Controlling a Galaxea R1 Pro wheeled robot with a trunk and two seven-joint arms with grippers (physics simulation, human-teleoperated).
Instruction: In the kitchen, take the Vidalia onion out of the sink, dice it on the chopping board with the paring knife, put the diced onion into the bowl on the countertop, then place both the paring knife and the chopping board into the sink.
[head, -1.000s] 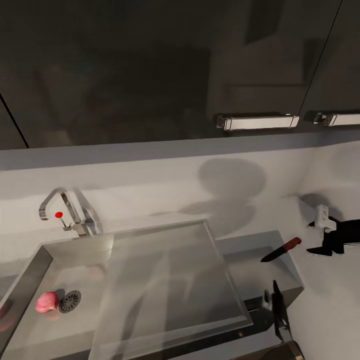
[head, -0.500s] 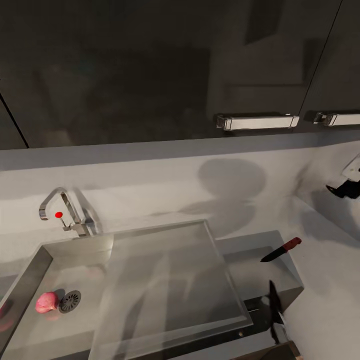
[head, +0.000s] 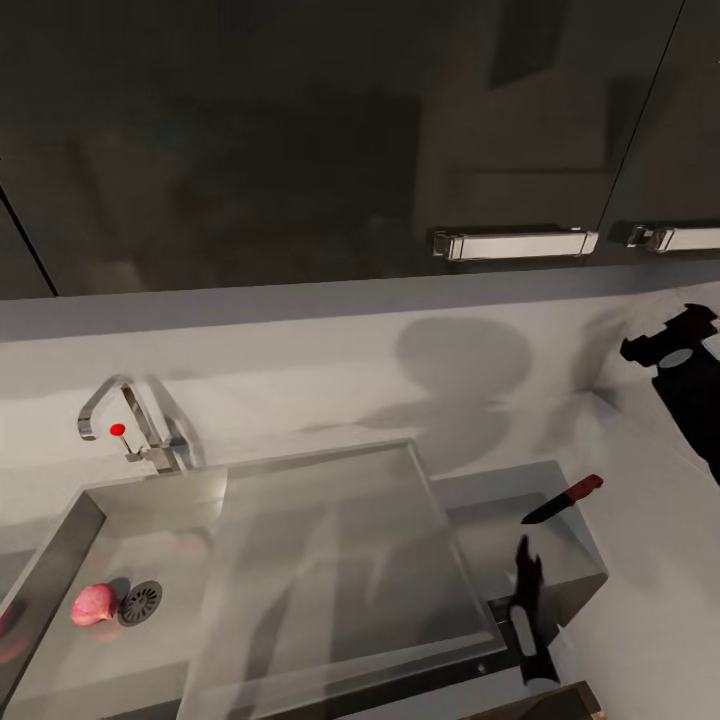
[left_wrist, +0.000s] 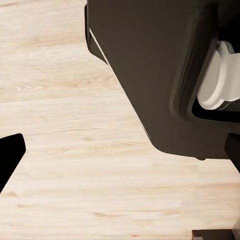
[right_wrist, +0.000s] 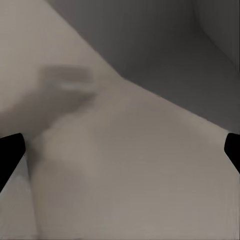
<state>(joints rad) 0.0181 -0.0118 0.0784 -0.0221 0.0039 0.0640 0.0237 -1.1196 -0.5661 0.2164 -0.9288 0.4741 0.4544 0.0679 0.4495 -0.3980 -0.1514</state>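
A light wood floor (left_wrist: 75, 150) runs under the camera. Above it hangs a big dark body (left_wrist: 150, 75), perhaps the robot's own base, with a white round part (left_wrist: 217, 77) set in its side. Two black fingertips poke in.

Premises identified as a domestic kitchen, simulator-rendered: a stainless-steel sink (head: 60, 560) with round drain (head: 140, 602), flat drainboard (head: 330, 560) and chrome tap (head: 125, 420) bearing a red knob (head: 117, 430) is set into the desk (head: 560, 530) below a pale grey backsplash (head: 330, 360). Glossy black upper cabinets (head: 250, 140) with chrome bar handles (head: 514, 242) run overhead; a pinkish onion (head: 92, 605) lies in the basin just beside the drain, and a red-handled knife (head: 563, 499) rests on the desk. The left wrist view shows light wood plank flooring (left_wrist: 65, 150).
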